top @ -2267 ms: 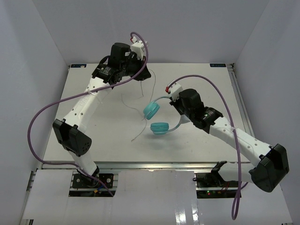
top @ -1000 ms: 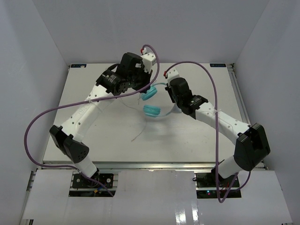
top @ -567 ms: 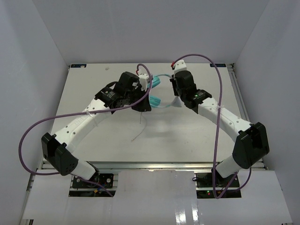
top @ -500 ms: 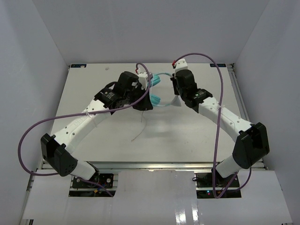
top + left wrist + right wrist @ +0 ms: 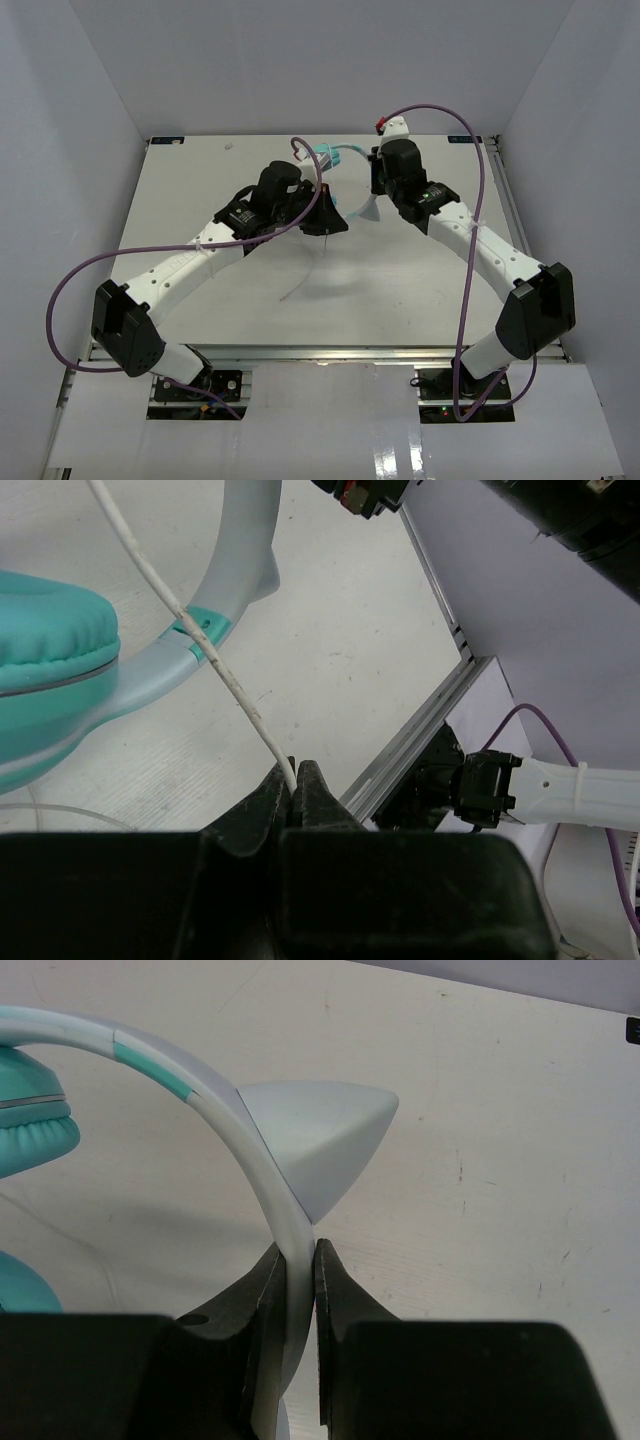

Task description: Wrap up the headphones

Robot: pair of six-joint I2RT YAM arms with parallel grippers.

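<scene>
The headphones hang above the back middle of the table, one teal earcup up by the left arm's wrist. My right gripper is shut on the pale headband, just below its pointed ear-shaped piece. Both teal earcups show at the left edge of the right wrist view. My left gripper sits in front of the headphones, shut on the thin whitish cord. That cord runs taut across the headband next to an earcup. Its loose end trails onto the table.
White walls close in the table on three sides. A metal rail runs along its right edge. Purple cables loop off both arms. The right arm's base shows in the left wrist view.
My right gripper has carried the headphones toward the back of the table. The left gripper, still pinching the cord, has swung from beside the earcups round to their near side.
</scene>
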